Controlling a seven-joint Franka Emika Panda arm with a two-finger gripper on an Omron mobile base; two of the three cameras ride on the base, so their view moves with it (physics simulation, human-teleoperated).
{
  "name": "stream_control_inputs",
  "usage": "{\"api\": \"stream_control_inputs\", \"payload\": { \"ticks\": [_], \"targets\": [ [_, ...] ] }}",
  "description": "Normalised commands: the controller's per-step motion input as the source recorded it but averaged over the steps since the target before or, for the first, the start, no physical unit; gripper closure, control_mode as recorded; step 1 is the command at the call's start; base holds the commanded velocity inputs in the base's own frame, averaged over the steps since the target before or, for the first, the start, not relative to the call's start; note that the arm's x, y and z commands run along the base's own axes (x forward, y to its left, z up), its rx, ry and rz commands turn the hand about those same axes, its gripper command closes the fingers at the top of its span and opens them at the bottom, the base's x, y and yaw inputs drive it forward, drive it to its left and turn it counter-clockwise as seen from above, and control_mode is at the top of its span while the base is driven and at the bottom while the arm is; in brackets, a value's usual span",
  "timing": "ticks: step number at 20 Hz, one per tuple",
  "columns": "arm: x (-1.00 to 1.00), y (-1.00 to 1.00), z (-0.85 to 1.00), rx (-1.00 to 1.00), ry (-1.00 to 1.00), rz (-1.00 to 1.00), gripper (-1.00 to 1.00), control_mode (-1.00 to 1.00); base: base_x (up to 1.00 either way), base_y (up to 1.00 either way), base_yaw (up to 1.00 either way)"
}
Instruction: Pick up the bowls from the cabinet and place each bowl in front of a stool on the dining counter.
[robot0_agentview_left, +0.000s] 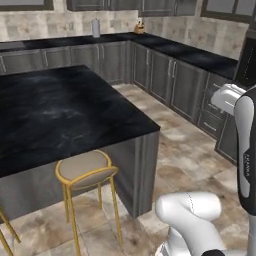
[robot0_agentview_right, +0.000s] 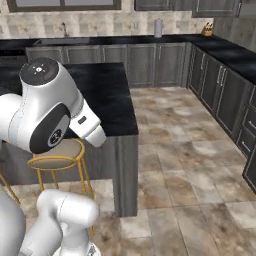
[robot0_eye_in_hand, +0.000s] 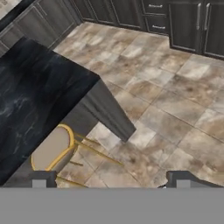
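Observation:
The dining counter (robot0_agentview_left: 60, 110) (robot0_agentview_right: 107, 95) (robot0_eye_in_hand: 30, 87) is a large island with a black veined top and dark grey sides. One stool (robot0_agentview_left: 85, 167) (robot0_agentview_right: 55, 152) (robot0_eye_in_hand: 52, 151), tan seat in a gold ring, stands at its near side close to the corner. Gold legs of a second stool (robot0_agentview_left: 4, 230) show at the left edge. My gripper (robot0_eye_in_hand: 111, 181) hangs high over the floor beside the island's corner, open, with nothing between its widely spread fingertips (robot0_eye_in_hand: 41, 180). The bowls and the cabinet are out of view.
Grey panelled base cabinets (robot0_agentview_left: 165, 75) (robot0_agentview_right: 150, 62) under a black wall countertop (robot0_agentview_left: 190, 52) run along the back and right walls. A pale canister (robot0_agentview_left: 95, 27) and a small orange object (robot0_agentview_left: 139, 27) stand on it. Tiled floor (robot0_agentview_right: 185, 165) lies open between island and cabinets.

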Motion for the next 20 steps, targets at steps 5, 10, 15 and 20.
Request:
{"api": "stream_control_inputs", "payload": {
  "ticks": [5,10,15,20],
  "targets": [
    [0.00,0.00,0.00,0.00,0.00,0.00,-1.00,1.00,0.50,-1.00,-0.05],
    [0.00,0.00,0.00,0.00,0.00,0.00,-1.00,1.00,0.94,-1.00,0.01],
    [0.00,0.00,0.00,0.00,0.00,0.00,-1.00,1.00,1.00,-0.89,0.28],
    [0.00,0.00,0.00,0.00,0.00,0.00,-1.00,1.00,1.00,-0.55,0.55]
  ]
}}
